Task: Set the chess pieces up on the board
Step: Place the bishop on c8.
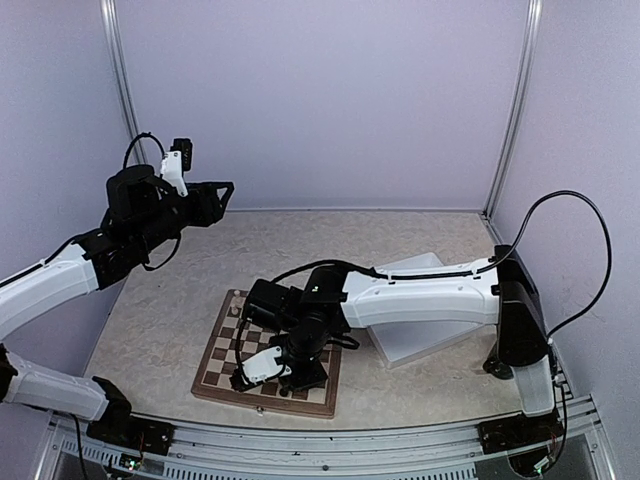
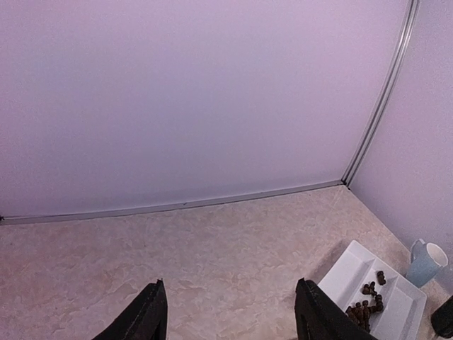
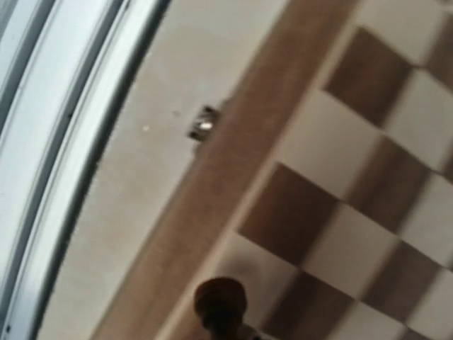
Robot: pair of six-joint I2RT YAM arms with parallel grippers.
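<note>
Top view, board: the board (image 1: pixel 222 352) lies at 6 o'clock on the tabletop (image 1: pixel 170 300), its near edge close to the front rail (image 1: pixel 330 440).
Top view, room: open tabletop from 9 to 12 o'clock.
Top view, claws: the right claw (image 1: pixel 298 368) is low over the board's near rows, and I cannot tell its grip; the left claw (image 1: pixel 226 196) is raised at 10 o'clock, well apart.
Left wrist: fingers (image 2: pixel 145 320) spread wide; the white tray (image 2: pixel 350 269) at 4 o'clock holds dark chess pieces (image 2: pixel 364 308); a mug (image 2: pixel 428 262) stands just beside it.
Right wrist: the board's rim runs diagonally, with a metal clasp (image 3: pixel 203 126) on its outer edge; one dark piece (image 3: pixel 221 303) sits at 6 o'clock by the rim.

Board (image 1: pixel 222 346) left of tray (image 1: pixel 420 342), pieces (image 2: pixel 364 308) in tray.
</note>
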